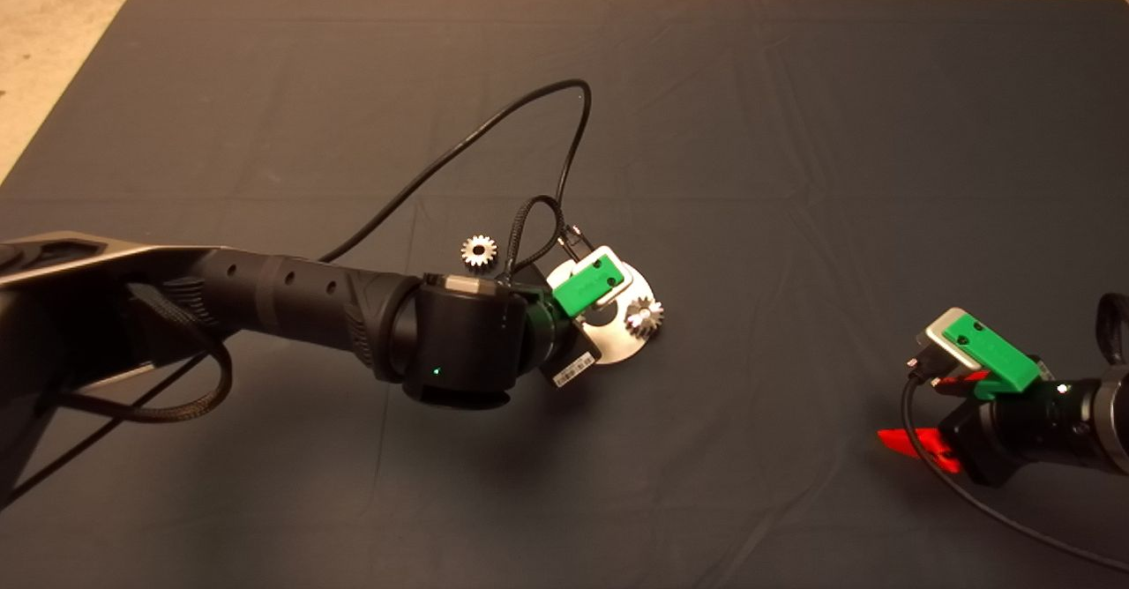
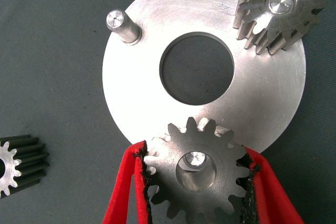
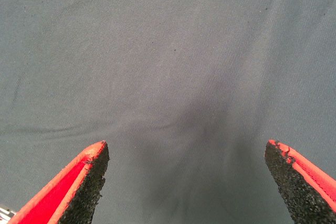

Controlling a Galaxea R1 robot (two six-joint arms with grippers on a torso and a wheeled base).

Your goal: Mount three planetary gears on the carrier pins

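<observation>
The round silver carrier plate (image 2: 131, 93) lies mid-mat, partly hidden under my left gripper (image 1: 593, 282) in the head view. One planetary gear (image 2: 278, 11) sits on a pin (image 2: 279, 2) at the plate's rim, also seen as the gear (image 1: 644, 316). My left gripper (image 2: 197, 182) is shut on a second gear (image 2: 197, 192), held over another pin whose tip (image 2: 196, 158) shows through its hole. A third pin (image 2: 119, 24) stands bare. A third gear (image 1: 479, 250) lies loose on the mat beside the plate, the same gear (image 2: 13, 163) in the wrist view.
My right gripper (image 1: 922, 413) rests open at the lower right of the dark mat (image 1: 794, 175), over bare cloth (image 3: 173, 77). A black cable (image 1: 494, 130) loops from the left arm across the mat behind the plate.
</observation>
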